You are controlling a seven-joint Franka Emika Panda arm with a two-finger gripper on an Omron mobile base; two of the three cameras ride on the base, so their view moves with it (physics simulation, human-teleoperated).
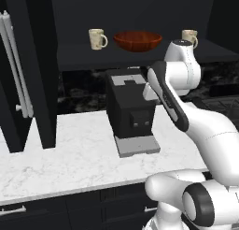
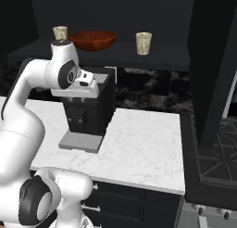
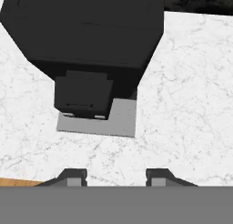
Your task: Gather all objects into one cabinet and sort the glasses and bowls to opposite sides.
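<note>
**Two mugs and the bowl on the cabinet shelf, gripper empty over the counter**

The red-brown bowl [image 1: 137, 40] sits on the dark inner shelf [image 1: 84, 55] of the black wall cabinet, about midway along it. One cream mug [image 1: 97, 39] stands to the bowl's left in the left base view, apart from it; a second mug [image 1: 190, 37] stands toward the shelf's right end, partly hidden behind the arm's upper joint. In the right base view these mugs appear on either side of the bowl [image 2: 92, 39], one at [image 2: 60, 33] and the other at [image 2: 143, 43].

Below, a black coffee machine [image 1: 130, 110] stands on the white marble counter [image 1: 70, 159], close to its back edge. The gripper [image 3: 116, 176] hangs above the counter in front of the machine, its jaws apart with nothing between them.
</note>
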